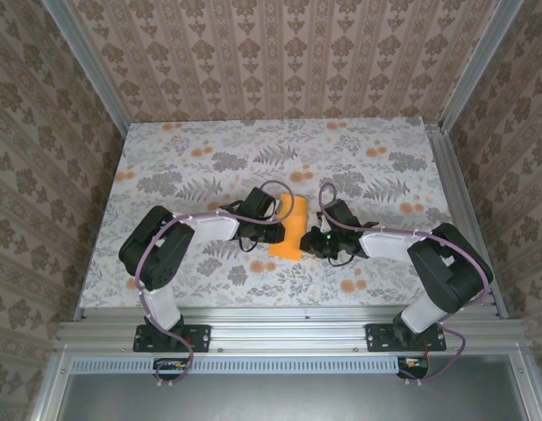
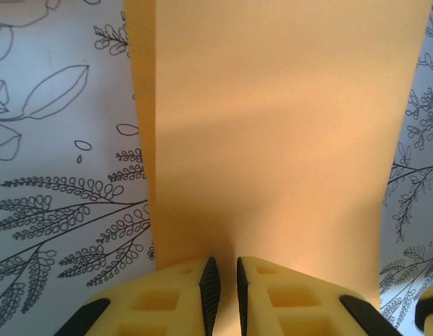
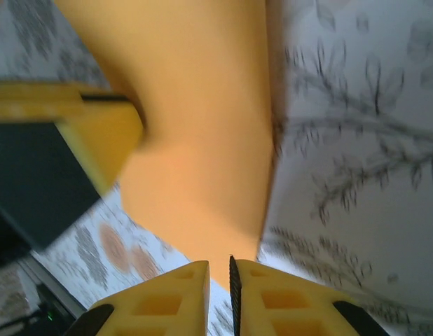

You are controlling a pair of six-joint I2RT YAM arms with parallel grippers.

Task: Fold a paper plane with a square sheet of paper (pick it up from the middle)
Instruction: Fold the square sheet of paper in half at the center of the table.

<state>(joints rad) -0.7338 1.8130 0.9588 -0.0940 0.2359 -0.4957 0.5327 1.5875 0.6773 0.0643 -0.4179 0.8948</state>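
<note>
The square sheet of paper (image 1: 288, 239) is folded into a long narrow orange strip at the table's middle, between both grippers. I cannot make out a pointed paper plane shape. My left gripper (image 1: 274, 231) meets the strip from the left. In the left wrist view the paper (image 2: 272, 140) runs up into the narrow gap of the left gripper (image 2: 223, 266), which is shut on it. My right gripper (image 1: 313, 242) is at the strip's right side. In the right wrist view, the right gripper (image 3: 220, 269) is nearly shut just above a corner of the paper (image 3: 202, 140), holding nothing. A yellow left finger (image 3: 97, 133) touches the far edge.
The floral tablecloth (image 1: 183, 167) has small orange flower blotches (image 1: 345, 285) near the front right. An aluminium rail (image 1: 288, 314) runs along the near edge and patterned walls (image 1: 280, 53) enclose the table. Both arms' cables loop above the wrists.
</note>
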